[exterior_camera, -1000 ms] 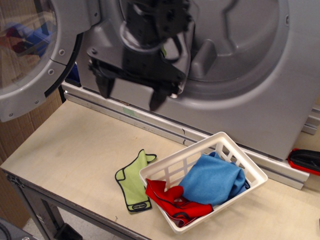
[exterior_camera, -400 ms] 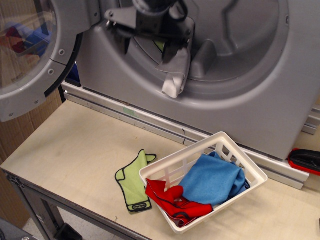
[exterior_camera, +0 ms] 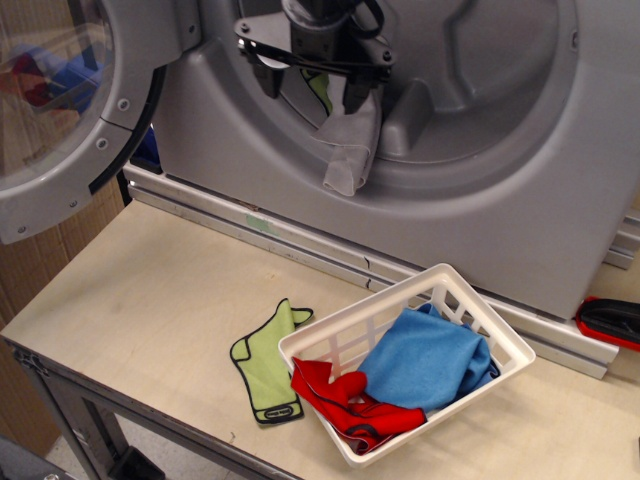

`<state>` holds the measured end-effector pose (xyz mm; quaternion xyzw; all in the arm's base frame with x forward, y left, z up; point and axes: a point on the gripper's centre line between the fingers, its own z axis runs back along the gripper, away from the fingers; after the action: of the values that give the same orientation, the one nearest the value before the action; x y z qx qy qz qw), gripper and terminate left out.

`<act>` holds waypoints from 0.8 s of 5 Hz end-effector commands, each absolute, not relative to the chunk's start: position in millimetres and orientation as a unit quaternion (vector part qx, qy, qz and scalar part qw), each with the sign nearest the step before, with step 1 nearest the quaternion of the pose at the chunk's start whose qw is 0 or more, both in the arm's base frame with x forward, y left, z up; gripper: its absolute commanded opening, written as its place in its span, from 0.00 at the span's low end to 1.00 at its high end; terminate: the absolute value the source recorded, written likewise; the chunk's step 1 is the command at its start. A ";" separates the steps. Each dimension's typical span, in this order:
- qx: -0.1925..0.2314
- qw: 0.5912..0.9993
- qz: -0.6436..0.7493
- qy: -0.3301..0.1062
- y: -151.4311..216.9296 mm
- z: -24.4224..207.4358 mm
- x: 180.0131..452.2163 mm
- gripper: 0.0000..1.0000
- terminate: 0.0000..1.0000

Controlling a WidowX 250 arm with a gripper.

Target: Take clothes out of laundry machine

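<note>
Pale wood table [exterior_camera: 150, 300] fronts the washer [exterior_camera: 520, 200], whose door [exterior_camera: 70, 110] swings open at its left. Left of the basket [exterior_camera: 505, 350] lies a green cloth [exterior_camera: 265, 365] – inside it, red cloth [exterior_camera: 345, 400] and blue cloth [exterior_camera: 425, 360]. Up in the drum, the gripper [exterior_camera: 312, 85] stands spread-fingered over a white cloth [exterior_camera: 350, 150] draping the rim – another green piece [exterior_camera: 320, 88] lies behind.

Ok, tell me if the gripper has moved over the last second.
Yes. The gripper has moved from in front of the drum's lower lip into the laundry machine opening, above the white cloth hanging there.
</note>
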<state>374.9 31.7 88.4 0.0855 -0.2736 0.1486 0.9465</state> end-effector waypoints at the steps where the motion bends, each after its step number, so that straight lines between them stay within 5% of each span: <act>1: 0.069 0.931 0.174 -0.313 37.5 100.1 399.3 1.00 0.00; 3: 0.034 0.923 0.185 -0.335 37.1 88.6 422.7 1.00 0.00; 4: 0.051 0.931 0.191 -0.306 37.3 81.0 432.0 1.00 0.00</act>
<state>428.8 34.0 56.2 0.0535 -0.2768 0.1933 0.9398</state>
